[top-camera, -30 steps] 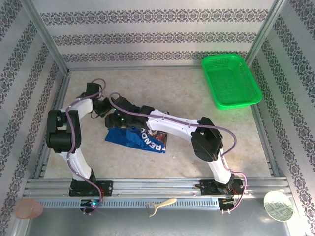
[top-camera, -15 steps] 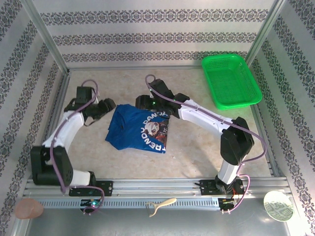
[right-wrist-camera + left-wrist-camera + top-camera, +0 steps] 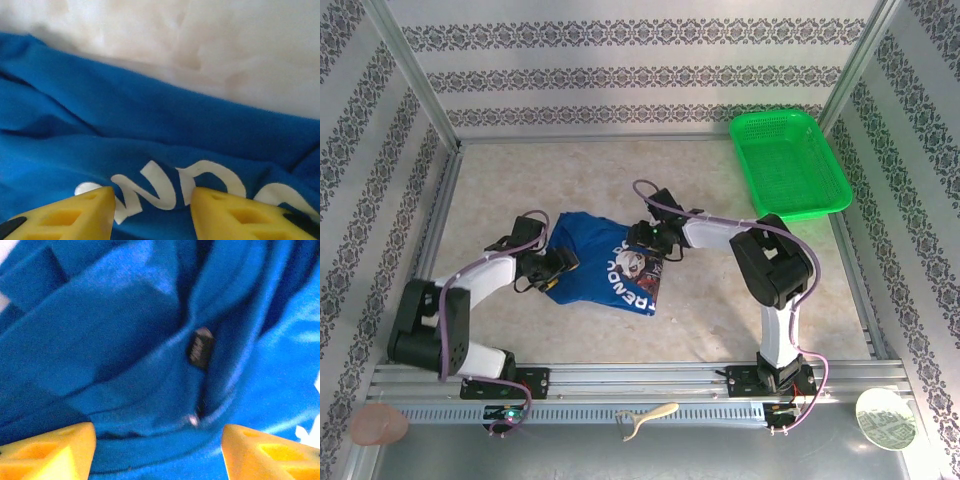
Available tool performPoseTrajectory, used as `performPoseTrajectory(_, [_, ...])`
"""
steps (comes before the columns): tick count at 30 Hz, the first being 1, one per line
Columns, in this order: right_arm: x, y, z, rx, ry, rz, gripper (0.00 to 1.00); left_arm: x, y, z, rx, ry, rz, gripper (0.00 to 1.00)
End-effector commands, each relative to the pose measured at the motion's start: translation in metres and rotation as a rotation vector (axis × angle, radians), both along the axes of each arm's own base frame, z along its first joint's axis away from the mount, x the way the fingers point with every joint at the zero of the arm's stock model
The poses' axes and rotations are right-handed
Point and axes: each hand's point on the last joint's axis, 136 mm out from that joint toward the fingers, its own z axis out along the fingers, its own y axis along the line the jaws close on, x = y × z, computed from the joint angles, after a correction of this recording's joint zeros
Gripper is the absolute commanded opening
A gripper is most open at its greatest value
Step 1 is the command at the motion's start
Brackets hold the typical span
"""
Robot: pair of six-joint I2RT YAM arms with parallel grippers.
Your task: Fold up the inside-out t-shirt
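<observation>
Inside-out t-shirt (image 3: pixel 592 245) lies crumpled in the middle of the desk (image 3: pixel 720 310), between both arms. The left gripper (image 3: pixel 563 262) sits at its left edge, fingers spread wide; its wrist view catches a small dark tag (image 3: pixel 201 347) among the folds. The right gripper (image 3: pixel 642 238), at the far-right edge, stands parted over white lettering (image 3: pixel 175 187), apparently not pinching cloth.

We are reading white letters "TREND" on the shirt (image 3: pixel 588 262), running sideways; the letters after them are unclear. We are finding the dark tag (image 3: pixel 201 346) too blurred to read.
</observation>
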Motion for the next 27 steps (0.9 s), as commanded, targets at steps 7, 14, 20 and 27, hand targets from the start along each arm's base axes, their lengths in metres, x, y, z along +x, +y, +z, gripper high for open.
performPoseTrajectory(7, [-0.105,-0.074,-0.032,-0.054,0.105,-0.402,0.53,0.111,-0.027,0.012,0.04,-0.113,-0.177,0.68])
performPoseTrajectory(14, [-0.161,-0.051,-0.023,0.045,0.064,-0.405,0.53,0.185,-0.067,0.053,-0.005,-0.224,-0.326,0.69])
performPoseTrajectory(20, [-0.125,-0.059,0.081,0.024,-0.234,-0.282,0.56,0.186,-0.057,0.122,0.055,-0.309,-0.339,0.7])
performPoseTrajectory(27, [-0.044,-0.073,0.125,0.058,-0.314,-0.044,0.59,0.106,-0.034,0.105,0.046,-0.219,-0.223,0.7])
